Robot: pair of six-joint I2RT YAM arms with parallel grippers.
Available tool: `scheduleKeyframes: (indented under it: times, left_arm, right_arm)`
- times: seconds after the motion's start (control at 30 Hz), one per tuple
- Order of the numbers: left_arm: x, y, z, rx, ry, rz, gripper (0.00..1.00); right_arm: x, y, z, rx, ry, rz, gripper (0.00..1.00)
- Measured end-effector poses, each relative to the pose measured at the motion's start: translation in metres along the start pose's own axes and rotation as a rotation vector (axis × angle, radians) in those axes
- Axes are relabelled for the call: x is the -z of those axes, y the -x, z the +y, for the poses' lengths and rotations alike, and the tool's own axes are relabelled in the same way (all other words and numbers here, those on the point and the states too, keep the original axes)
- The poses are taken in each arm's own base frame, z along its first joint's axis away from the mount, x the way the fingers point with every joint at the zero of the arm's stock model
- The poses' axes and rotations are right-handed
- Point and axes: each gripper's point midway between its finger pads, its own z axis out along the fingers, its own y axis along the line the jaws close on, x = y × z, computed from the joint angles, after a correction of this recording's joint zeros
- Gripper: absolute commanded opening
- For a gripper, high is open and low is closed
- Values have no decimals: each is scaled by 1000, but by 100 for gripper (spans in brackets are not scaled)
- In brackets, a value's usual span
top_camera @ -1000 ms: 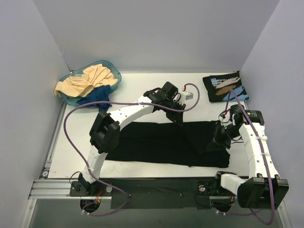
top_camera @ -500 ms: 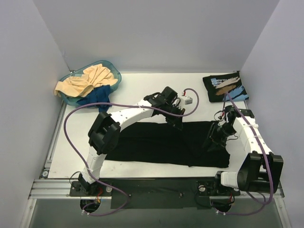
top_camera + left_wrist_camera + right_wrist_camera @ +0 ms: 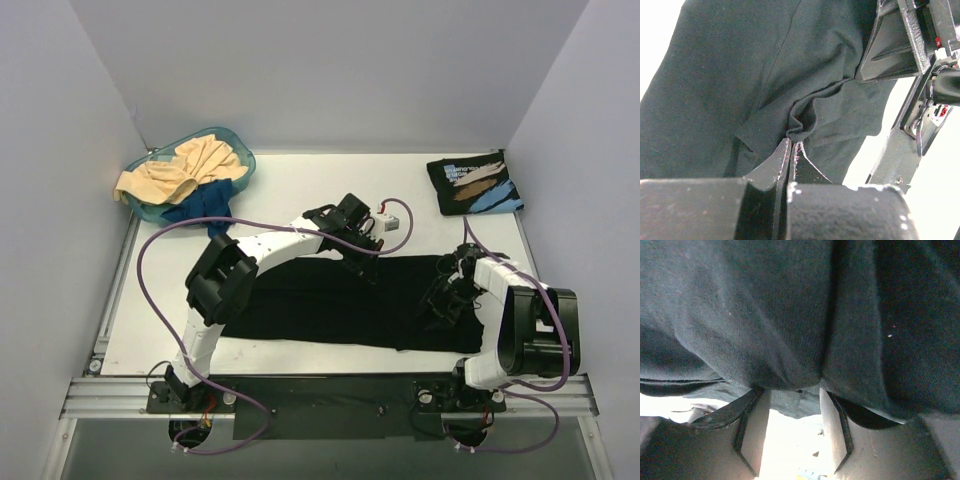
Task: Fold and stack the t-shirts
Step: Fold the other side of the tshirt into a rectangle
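Landmark: we place everything against the plain black t-shirt (image 3: 330,300), which lies spread out on the near half of the white surface (image 3: 300,190), its long side running left to right.

Left pincer: we see the left pincer (image 3: 364,266) down on the far edge of the plain black t-shirt, a little right of its middle. In the left wrist view its fingers (image 3: 771,165) are pressed together, pinching a small puckered fold of the black cloth (image 3: 715,90) at their tips (image 3: 791,143).

Right pincer: the right pincer (image 3: 440,300) sits over the right end of the plain black t-shirt. In the right wrist view its fingers (image 3: 834,422) stand spread, with bright surface showing in the gap. Black cloth (image 3: 765,305) drapes across the tips (image 3: 794,390), and we cannot tell whether it is held.

Printed t-shirt: the printed t-shirt (image 3: 475,183) lies folded, well beyond the right end of the plain black t-shirt and apart from it.

Basin: a translucent teal basin (image 3: 243,160) stands well beyond the left end of the plain black t-shirt.

Beige t-shirt: we see the beige t-shirt (image 3: 185,168) heaped in the basin and spilling over the rim that faces away from the plain black t-shirt.

Dark blue t-shirt: the dark blue t-shirt (image 3: 205,205) hangs over the basin rim nearest the plain black t-shirt, without touching it.
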Motion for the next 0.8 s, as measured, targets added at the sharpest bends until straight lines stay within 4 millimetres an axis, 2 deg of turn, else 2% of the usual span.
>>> scheduleKeyframes:
  times: [0.1,0.23,0.7,0.77,0.8]
  left_arm:
    - [0,0,0,0,0,-1,0]
    - [0,0,0,-1,0,-2,0]
    - [0,1,1,-1,1,-6,0]
    - [0,1,1,-2,1,-6,0]
    - [0,1,1,-3,1,-6,0]
  right_arm:
    - [-4,-1,5,-22,32,12,26]
    - [-7,-4,10,-44,67,23,22]
    - [2,-4,23,-38,143,-15,22]
    - [-1,-4,22,-43,138,-1,25]
    - [-2,-4,21,-45,133,6,30]
